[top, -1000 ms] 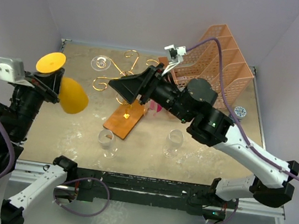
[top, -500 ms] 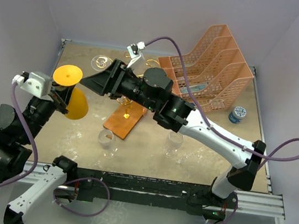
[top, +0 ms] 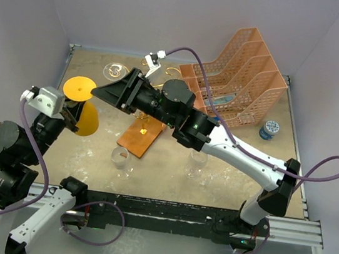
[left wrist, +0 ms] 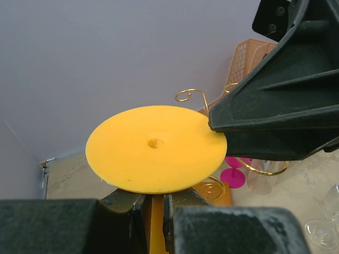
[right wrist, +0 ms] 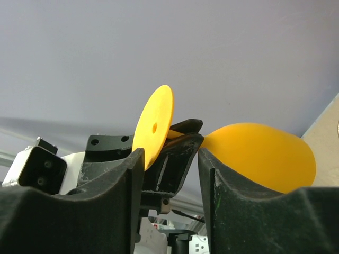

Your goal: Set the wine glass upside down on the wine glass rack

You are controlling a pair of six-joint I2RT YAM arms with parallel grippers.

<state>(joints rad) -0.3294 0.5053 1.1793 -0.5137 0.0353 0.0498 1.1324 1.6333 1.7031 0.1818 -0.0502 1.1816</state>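
Right arm is swung off the rack area and across to the left since a second ago, and the left arm is brought lower and nearer to meet it. The yellow wine glass (top: 82,118) is held in the air at the left side, well apart from the wine glass rack (top: 141,134), foot up and bowl down. Its stem is pinched by the left gripper (left wrist: 153,203), jaws pressed onto it. The right gripper (right wrist: 169,159) is set just beside the glass foot with jaws spread; contact with the rim cannot be told. A handover is judged to be starting. Done: glass picked and inverted. Left: transfer or carry to the rack, foot slid into a gold arm, release. A pink glass (left wrist: 233,177) is seen at the rack; clear glasses (top: 121,158) are left standing on the table (top: 90,59).
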